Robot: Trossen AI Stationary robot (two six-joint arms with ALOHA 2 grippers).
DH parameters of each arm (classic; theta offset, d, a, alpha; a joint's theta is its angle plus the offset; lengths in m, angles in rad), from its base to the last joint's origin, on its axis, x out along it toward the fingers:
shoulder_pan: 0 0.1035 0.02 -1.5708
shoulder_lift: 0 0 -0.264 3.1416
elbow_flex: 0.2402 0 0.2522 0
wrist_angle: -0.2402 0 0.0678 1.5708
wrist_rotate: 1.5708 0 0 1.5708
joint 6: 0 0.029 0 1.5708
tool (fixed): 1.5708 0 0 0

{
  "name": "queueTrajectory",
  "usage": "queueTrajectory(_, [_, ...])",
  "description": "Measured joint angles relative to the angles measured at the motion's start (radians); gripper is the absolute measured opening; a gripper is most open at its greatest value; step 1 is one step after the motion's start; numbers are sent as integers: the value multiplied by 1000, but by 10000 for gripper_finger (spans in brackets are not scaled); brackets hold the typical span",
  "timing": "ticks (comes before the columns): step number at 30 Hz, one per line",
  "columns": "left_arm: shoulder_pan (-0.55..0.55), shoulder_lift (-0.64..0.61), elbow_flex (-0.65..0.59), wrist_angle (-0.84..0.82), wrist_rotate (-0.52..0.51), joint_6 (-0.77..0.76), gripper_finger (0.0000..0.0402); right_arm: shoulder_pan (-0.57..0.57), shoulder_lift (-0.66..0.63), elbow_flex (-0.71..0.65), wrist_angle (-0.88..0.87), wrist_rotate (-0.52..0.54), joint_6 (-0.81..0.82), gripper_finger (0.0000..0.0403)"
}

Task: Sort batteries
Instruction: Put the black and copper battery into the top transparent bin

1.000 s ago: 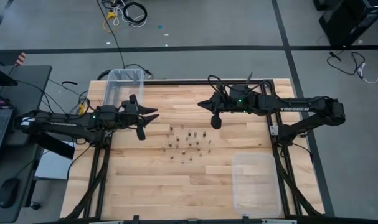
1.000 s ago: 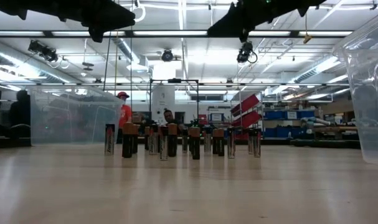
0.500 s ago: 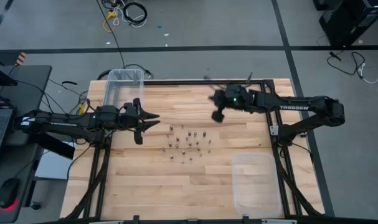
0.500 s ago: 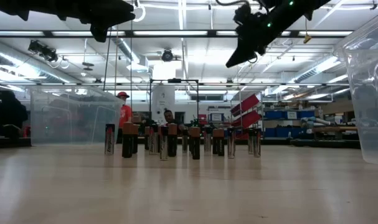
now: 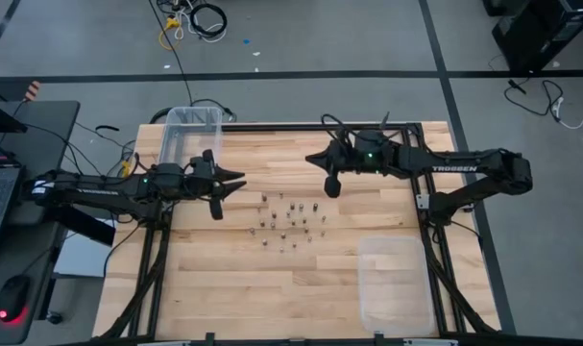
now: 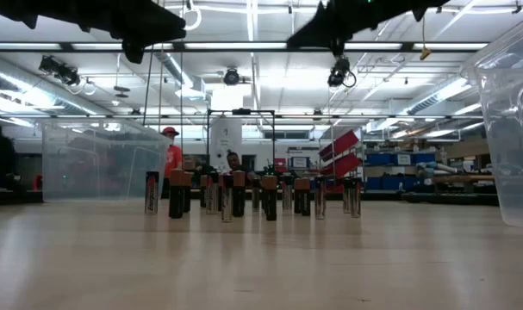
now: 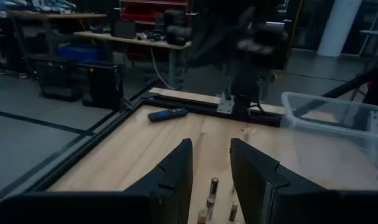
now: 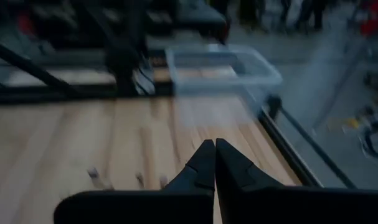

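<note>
While the wooden table (image 5: pixel 224 288) carries two clear bins (image 5: pixel 188 135) at opposite corners, the right gripper (image 5: pixel 315 160), fingers pressed together, and the left gripper (image 5: pixel 235 183), spread, hover beside the standing batteries (image 5: pixel 289 221) at mid-table, so sorting seems unstarted and next needs an open-fingered descent.

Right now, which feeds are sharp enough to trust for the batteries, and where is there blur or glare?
High view: sharp, evenly lit, batteries tiny. Low view: batteries crisp but backlit by bright ceiling strips. Left wrist view: dim, far arm smeared, left end effector clear. Right wrist view: blurred throughout, right end effector dark.
</note>
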Motion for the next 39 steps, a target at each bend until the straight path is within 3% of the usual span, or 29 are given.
queueTrajectory(16, [0, 20, 0, -10, -31, 154, 106, 45, 95, 216, 52, -20, -100, 0])
queueTrajectory(28, [0, 20, 0, 10, -22, 148, 106, -30, 105, 212, 57, -22, -92, 0])
queueTrajectory(39, [0, 19, 0, 160, -29, 175, 106, -29, 105, 88, 123, -41, -16, 0])
